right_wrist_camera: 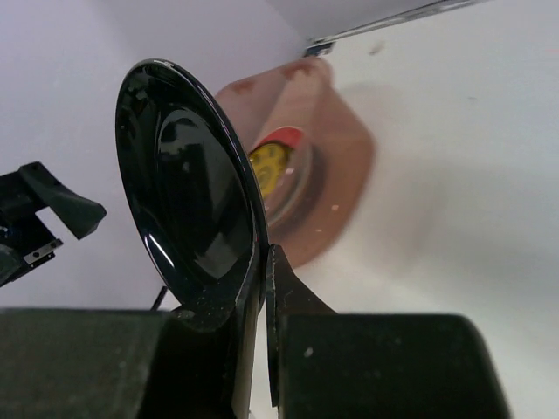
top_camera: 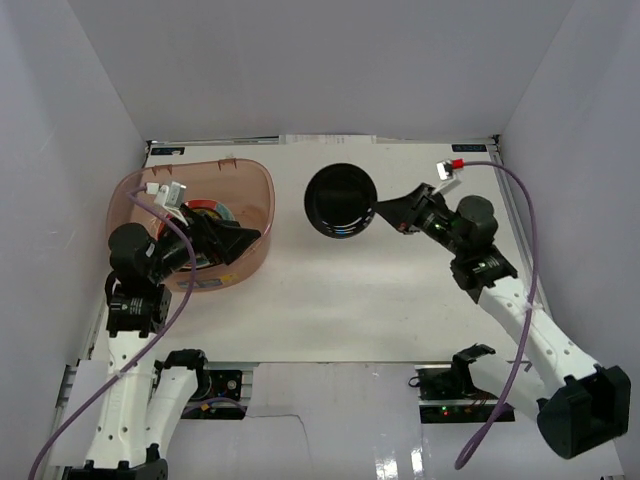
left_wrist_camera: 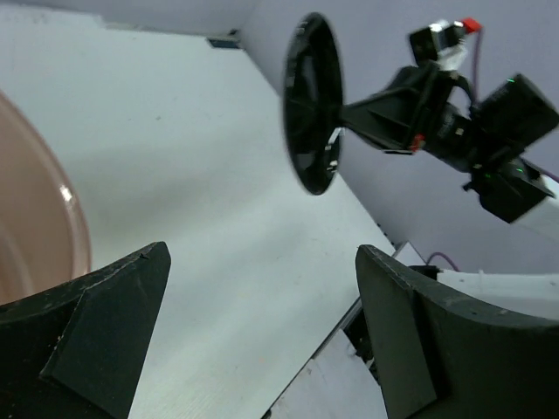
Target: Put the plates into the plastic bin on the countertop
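Right gripper (top_camera: 379,211) pinches black plate (top_camera: 340,200) at rim, seemingly clear of the bin (top_camera: 268,185).

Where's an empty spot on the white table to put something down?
The big bare patch is the middle of the countertop, between the plastic bin, the black plate in the right gripper, and the near edge. The bin is crowded: plates inside, open left gripper over it.

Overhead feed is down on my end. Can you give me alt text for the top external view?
The right gripper is shut on the right rim of the glossy black plate, which is held up to the right of the plastic bin, above the white countertop. The left gripper hangs open over the bin's near right side, and the bin already holds other plates.
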`<state>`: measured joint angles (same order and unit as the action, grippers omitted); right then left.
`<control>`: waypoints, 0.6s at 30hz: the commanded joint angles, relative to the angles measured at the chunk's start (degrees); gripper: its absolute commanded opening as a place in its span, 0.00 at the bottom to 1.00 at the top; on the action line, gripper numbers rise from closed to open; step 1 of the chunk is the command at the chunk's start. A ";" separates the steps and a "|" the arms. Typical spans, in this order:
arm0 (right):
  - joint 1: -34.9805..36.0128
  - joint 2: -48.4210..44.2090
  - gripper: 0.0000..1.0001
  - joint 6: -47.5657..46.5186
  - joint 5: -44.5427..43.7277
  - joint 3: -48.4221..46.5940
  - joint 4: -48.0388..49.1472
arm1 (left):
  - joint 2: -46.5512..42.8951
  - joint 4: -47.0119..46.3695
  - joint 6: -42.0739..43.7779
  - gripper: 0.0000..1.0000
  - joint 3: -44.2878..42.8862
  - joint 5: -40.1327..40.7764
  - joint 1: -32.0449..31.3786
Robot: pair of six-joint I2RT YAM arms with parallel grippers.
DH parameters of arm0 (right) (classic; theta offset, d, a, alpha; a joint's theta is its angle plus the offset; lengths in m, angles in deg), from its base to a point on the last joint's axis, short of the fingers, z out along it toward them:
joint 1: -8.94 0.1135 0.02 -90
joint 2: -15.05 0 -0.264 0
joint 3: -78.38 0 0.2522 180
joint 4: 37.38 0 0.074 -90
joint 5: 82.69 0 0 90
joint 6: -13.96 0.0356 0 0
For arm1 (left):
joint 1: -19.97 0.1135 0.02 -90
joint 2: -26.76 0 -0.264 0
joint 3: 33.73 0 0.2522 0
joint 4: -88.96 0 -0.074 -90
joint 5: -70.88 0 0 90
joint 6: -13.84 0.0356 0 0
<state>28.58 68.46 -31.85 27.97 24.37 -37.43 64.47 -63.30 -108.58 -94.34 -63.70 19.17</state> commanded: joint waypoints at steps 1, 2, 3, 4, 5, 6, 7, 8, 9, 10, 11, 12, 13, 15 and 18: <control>9.59 7.91 0.08 0.64 -5.45 -8.33 3.68 | -0.89 -3.17 -0.09 0.98 -7.35 -4.64 -1.13; 11.28 13.16 0.08 0.73 -6.07 -12.44 4.56 | -0.54 -3.17 -0.44 0.98 -8.86 -4.55 -1.31; 12.87 15.56 0.08 0.99 -7.03 -14.57 5.52 | -0.28 -2.91 -0.97 0.98 -10.53 -4.47 -1.31; 15.84 18.28 0.08 1.08 -7.48 -16.68 7.45 | 0.34 -2.64 -1.15 0.98 -12.20 -4.38 -1.31; 17.17 23.62 0.08 0.99 -8.00 -18.97 8.16 | 0.69 -1.51 -1.06 0.98 -15.95 -4.38 -1.40; 18.67 26.28 0.08 0.99 -8.88 -23.95 8.34 | 0.87 -0.63 -0.63 0.98 -17.91 -4.29 -1.40; 20.77 29.09 0.08 1.17 -8.80 -26.61 8.61 | 1.39 0.69 0.42 0.98 -19.93 -3.77 -1.49; 21.84 34.69 0.08 1.43 -8.54 -29.25 9.13 | 1.48 3.22 0.95 0.98 -23.60 -2.11 -1.49; 22.98 37.44 0.08 1.43 -8.36 -35.01 9.05 | 1.57 4.29 1.48 0.98 -25.12 -1.48 -1.57; 25.08 40.43 0.08 1.17 -8.54 -38.12 7.57 | 1.66 6.30 2.53 0.98 -26.52 -0.26 -1.66; 26.05 45.94 0.08 1.08 -8.62 -41.46 6.60 | 1.66 7.46 3.06 0.98 -28.71 0.45 -1.75; 27.80 48.61 0.08 0.99 -8.54 -47.75 5.80 | 1.57 8.69 3.59 0.98 -29.69 1.59 -1.84; 28.61 51.50 0.08 1.08 -8.45 -51.12 5.01 | 1.57 11.48 4.73 0.98 -30.57 2.73 -1.93; 30.62 59.07 0.08 0.73 -9.15 -57.80 1.59 | 1.31 13.87 5.70 0.98 -32.16 7.03 -2.10; 32.47 69.09 0.08 -0.06 -10.73 -71.25 -3.94 | 1.57 16.52 6.58 0.98 -32.43 10.73 -2.54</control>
<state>59.31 133.02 -31.50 19.10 -37.96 -38.24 64.75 -53.36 -104.30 -126.23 -58.95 17.10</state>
